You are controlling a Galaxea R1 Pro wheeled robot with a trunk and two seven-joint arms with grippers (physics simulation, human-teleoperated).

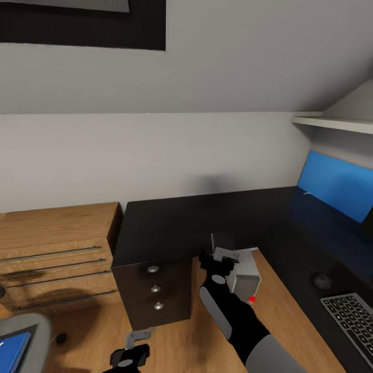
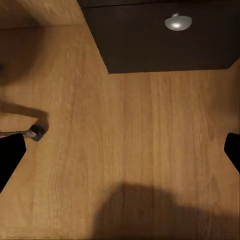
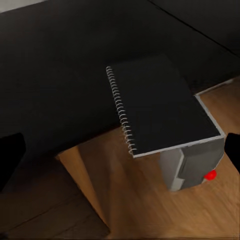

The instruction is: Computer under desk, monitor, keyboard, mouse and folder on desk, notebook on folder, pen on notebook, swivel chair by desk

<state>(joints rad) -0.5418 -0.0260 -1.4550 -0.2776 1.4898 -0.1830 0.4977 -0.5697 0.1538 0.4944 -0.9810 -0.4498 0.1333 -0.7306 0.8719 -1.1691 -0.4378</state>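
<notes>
Attic room: sloped grey walls, light wood floor (image 1: 176, 342), low wood shelf unit (image 1: 57, 254) at left. The desk (image 1: 207, 220) was a glossy black L, its drawer block (image 1: 155, 295) showing 3 round silver knobs, blue panel (image 1: 336, 184) along the right wing. Keyboard (image 1: 352, 316) sat flat on that wing w/ low grey keys; a small round dark thing just beyond it, prob. the mouse (image 1: 321, 281).

Notebook (image 3: 157, 107) lay on top of the grey computer (image 3: 192, 165), flat, dark cover, wire spiral along 1 long edge; its far end reached over the desk edge. Long axis ran from the tower toward the desk. Tower stood on the floor by the desk's inner corner, red light facing the robot.

Right gripper (image 1: 225, 255) hovered above the notebook, fingers spread wide, nothing held. Left gripper (image 1: 139, 336) hung low over bare floor, fingers apart, empty. Chair (image 1: 26, 331) at lower left, blue folder (image 1: 11, 349) on the seat.
</notes>
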